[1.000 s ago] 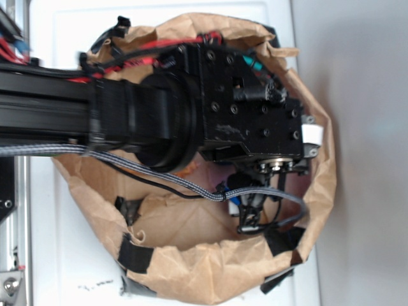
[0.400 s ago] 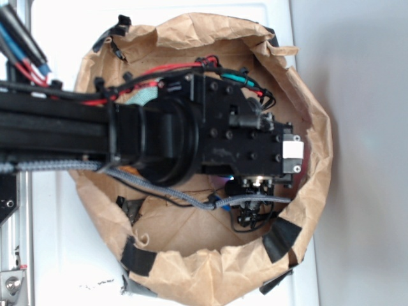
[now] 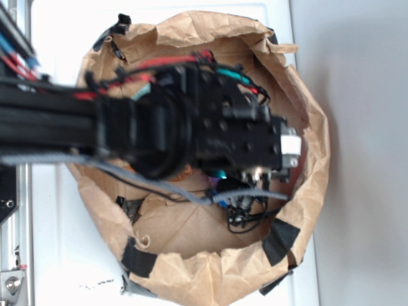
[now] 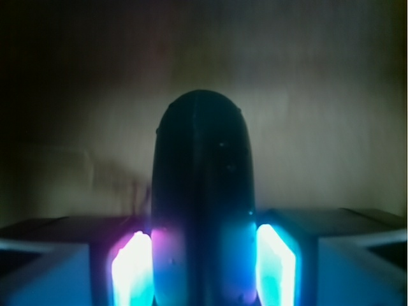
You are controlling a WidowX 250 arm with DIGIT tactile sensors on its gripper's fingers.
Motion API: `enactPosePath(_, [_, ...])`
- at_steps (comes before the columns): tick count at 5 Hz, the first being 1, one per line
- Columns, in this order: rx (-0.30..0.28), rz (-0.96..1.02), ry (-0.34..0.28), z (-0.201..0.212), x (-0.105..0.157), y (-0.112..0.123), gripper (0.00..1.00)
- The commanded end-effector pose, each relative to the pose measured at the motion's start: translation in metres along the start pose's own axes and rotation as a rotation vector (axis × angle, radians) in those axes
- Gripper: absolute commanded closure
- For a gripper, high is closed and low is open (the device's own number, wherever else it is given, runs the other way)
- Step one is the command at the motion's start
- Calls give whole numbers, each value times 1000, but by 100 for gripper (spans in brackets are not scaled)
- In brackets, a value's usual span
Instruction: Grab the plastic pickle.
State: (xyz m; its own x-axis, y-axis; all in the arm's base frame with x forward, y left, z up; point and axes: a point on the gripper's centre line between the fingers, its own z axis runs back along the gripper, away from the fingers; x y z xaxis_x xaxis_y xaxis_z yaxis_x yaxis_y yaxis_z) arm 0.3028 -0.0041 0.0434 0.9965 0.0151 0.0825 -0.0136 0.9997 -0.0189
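One plastic pickle (image 4: 203, 191) shows in the wrist view — a single dark capsule standing between two glowing pads (image 4: 132, 271), one on each side. One tool (image 4: 204, 274) carries that pair. From outside, one brown paper bag (image 3: 319, 146) rings the scene, with black tape patches on its rim — at least three (image 3: 280, 239) can be counted along the lower edge. One black arm (image 3: 146, 131) reaches in over the one white surface (image 3: 57, 242).

The paper bag (image 3: 299, 166) is seen from overhead, arm entering from 9 o'clock; its interior is shared close-up by the wrist view.
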Motion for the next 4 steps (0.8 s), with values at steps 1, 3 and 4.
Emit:
enactPosePath(1, [-46, 15, -69, 94, -6, 32, 100])
enactPosePath(3, [-61, -40, -82, 120, -25, 37, 100])
enactPosePath(4, [0, -41, -134, 121, -27, 34, 67])
